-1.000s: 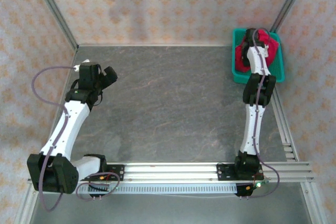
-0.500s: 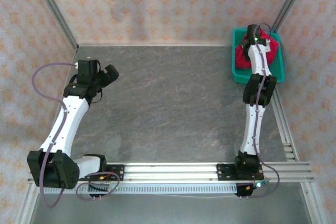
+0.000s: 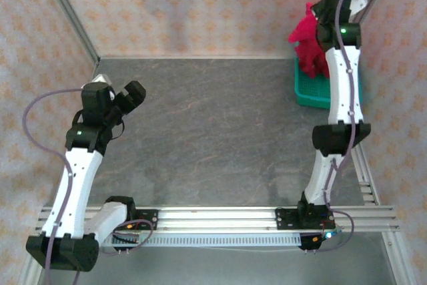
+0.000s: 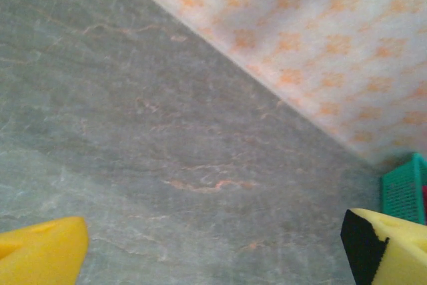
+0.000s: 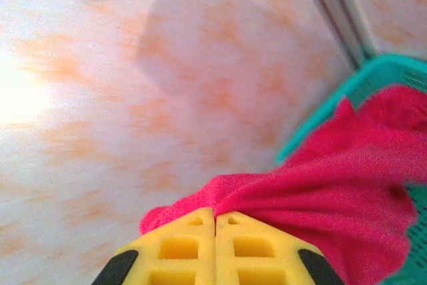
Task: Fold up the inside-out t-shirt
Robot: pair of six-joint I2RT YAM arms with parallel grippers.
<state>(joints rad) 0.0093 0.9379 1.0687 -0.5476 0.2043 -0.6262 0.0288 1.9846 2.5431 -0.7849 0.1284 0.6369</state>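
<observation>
The right claw [image 5: 215, 219] is pressed together and pinches a fold of the red shirt [image 3: 307, 50]. Its 2 yellow fingers [image 5: 180, 248] meet with cloth squeezed between them. I think the claw holds on tight like this so the soft cloth does not slip out.

The claw is high up by the back wall [image 5: 113, 85], in the far right corner. The shirt hangs from it in a bunch, right above the green basket [image 3: 313, 93]. It is not on the table [image 3: 220, 118] yet. My guess is that it is held up high so that it comes clear of the basket and can go over to the open table.

The shirt's long way runs up and down. Its top end is at the claw and its low end points down at the basket. I cannot tell if the low end touches the basket. It is too bunched up to see the sleeves or the neck.

The left claw [image 4: 213, 255] is spread wide and holds nothing. It hovers over the left side of the table, well apart from the shirt, and looks across at the basket. I think it waits there to help lay the shirt flat.
</observation>
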